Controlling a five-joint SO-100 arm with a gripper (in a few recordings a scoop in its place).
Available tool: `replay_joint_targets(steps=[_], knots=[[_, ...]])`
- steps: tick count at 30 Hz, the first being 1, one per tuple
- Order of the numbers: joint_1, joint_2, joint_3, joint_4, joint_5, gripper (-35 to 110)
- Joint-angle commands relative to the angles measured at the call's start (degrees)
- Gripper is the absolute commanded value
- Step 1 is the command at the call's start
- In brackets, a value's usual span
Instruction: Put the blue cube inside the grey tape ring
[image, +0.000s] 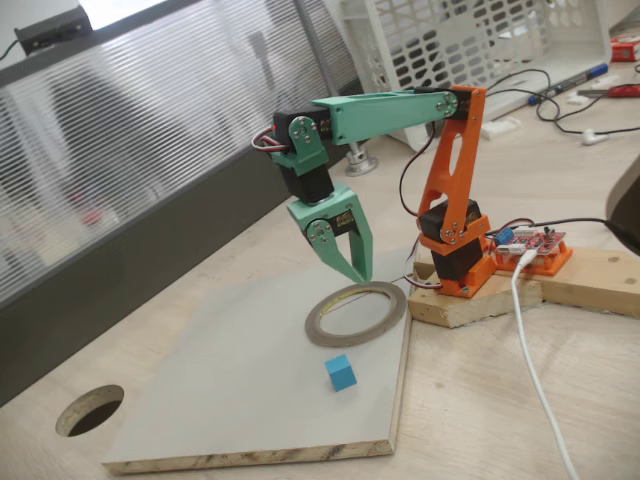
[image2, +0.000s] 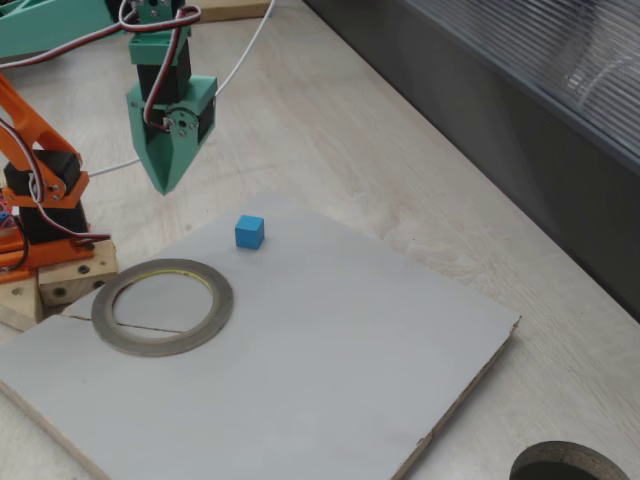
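Observation:
The blue cube (image: 340, 372) (image2: 249, 232) rests on the grey board (image: 240, 400) (image2: 330, 370), a short way outside the grey tape ring (image: 322, 327) (image2: 222, 300). The ring lies flat on the board near the arm's base and nothing is inside it. My teal gripper (image: 359, 272) (image2: 165, 187) points down and hangs in the air above the ring's far rim in one fixed view, and to the left of the cube in the other. Its jaws are shut to a point, with nothing between them.
The orange arm base (image: 455, 250) sits on a wooden block (image: 470, 300) beside the board. A round hole (image: 90, 410) (image2: 570, 465) is cut in the tabletop. A dark partition (image: 120, 290) runs along one side. A white basket (image: 450, 40) and cables lie behind.

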Motion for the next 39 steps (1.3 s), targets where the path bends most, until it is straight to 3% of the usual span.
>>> replay_joint_targets(steps=[1,24,27,31,39], knots=[[-1.5,0.9,-0.5,0.4,0.3,3],[-2.0,-2.6,-1.2,0.3,-0.4,3],[-5.7,-3.0,-1.3,0.0,-0.4,3],[-11.3,-3.6,-1.2,-5.3,-0.3,3],[-11.2,-3.6,-0.6,-12.0,-0.2,3]])
